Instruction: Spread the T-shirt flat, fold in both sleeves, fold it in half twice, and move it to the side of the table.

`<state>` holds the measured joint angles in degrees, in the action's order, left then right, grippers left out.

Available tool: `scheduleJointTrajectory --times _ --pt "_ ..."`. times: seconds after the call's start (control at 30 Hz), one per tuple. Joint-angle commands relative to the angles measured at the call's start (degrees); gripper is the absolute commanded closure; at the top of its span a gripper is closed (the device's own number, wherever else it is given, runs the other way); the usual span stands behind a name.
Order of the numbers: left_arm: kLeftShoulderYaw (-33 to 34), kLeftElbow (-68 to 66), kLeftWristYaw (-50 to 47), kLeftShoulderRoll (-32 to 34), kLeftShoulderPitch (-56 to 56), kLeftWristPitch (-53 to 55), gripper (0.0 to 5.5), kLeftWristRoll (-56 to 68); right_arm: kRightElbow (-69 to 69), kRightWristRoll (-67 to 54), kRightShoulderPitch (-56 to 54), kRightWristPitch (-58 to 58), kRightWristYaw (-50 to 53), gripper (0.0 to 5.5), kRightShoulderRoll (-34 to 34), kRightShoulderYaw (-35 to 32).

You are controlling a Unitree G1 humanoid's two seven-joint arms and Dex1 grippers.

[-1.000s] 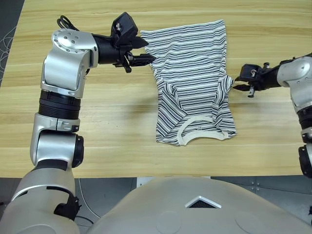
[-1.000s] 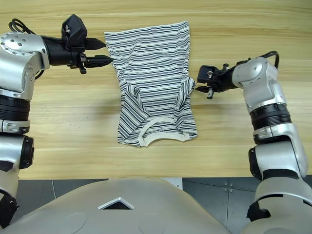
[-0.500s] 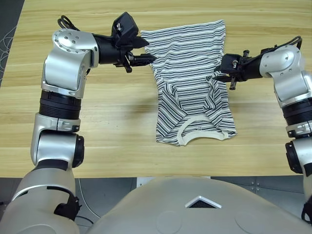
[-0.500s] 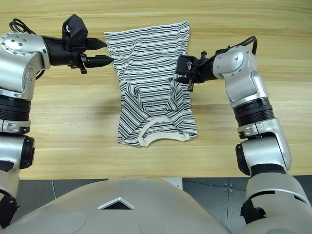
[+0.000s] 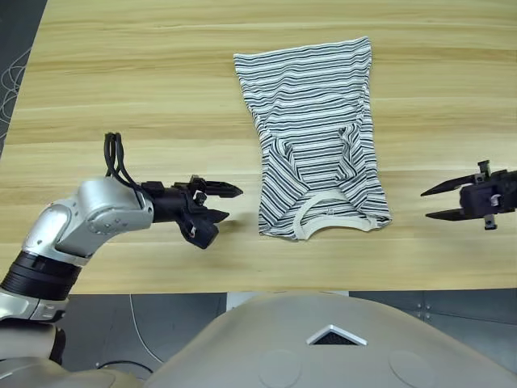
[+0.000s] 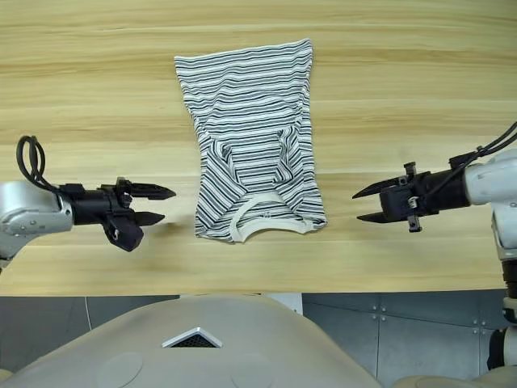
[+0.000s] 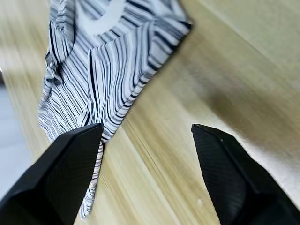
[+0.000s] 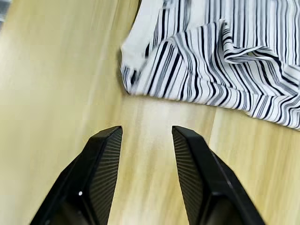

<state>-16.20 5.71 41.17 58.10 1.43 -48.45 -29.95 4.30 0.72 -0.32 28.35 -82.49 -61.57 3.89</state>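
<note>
The black-and-white striped T-shirt (image 5: 319, 133) lies lengthwise on the wooden table (image 5: 121, 97), both sleeves folded in over its middle, its white collar (image 5: 327, 217) toward the near edge. My left gripper (image 5: 224, 202) is open just left of the shirt's near left corner, low over the table, fingers pointing at it. My right gripper (image 5: 430, 204) is open to the right of the shirt's near right corner, a short gap away. In the left wrist view the shirt corner (image 7: 93, 70) lies past the open fingers. The right wrist view has the collar corner (image 8: 140, 70) ahead of the open fingers.
Bare wood surrounds the shirt on all sides, with wide room left and right. The table's near edge (image 5: 283, 289) runs just below both grippers. A dark floor strip (image 5: 16, 48) shows at the far left.
Both arms have dropped from the shirt's middle toward the near edge. The right gripper let go of the right sleeve, which now lies folded in. The head camera view is unchanged.
</note>
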Motion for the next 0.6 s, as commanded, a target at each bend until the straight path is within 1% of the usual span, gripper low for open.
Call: scheduleJointTrajectory --times 0.03,0.1,0.17,0.23,0.33,0.43,0.6 --pt "0.66 -8.49 -19.59 -3.47 -2.19 -12.0 1.99 -17.89 7.89 12.02 -4.24 16.39 11.12 3.56 4.1 4.22" --pt "-1.72 -12.99 -31.34 -4.27 -3.25 -13.12 1.99 -28.53 11.03 18.09 -5.82 23.23 17.48 3.56 5.61 5.53" --pt "-5.83 -19.07 -43.21 -3.82 -4.68 -10.84 1.99 -38.88 13.57 25.95 -7.83 29.5 24.75 3.56 6.17 6.4" --pt "-9.2 -24.14 -51.09 -3.68 -6.01 -9.41 1.99 -44.04 15.95 32.15 -9.57 33.19 30.73 3.56 6.16 7.35" --pt "-13.91 -27.33 -58.87 -3.83 -7.42 -9.81 1.99 -47.14 18.73 37.01 -11.24 35.89 36.91 3.56 6.35 9.02" --pt "-15.71 -23.83 -60.36 -2.81 -7.37 -12.85 1.99 -43.59 19.23 35.52 -11.55 36.96 39.25 3.56 6.3 11.51" --pt "-14.44 -15.26 -52.83 0.14 -5.14 -15.62 1.99 -32.42 18.39 30.22 -10.05 35.79 39.43 3.56 6.7 15.84"
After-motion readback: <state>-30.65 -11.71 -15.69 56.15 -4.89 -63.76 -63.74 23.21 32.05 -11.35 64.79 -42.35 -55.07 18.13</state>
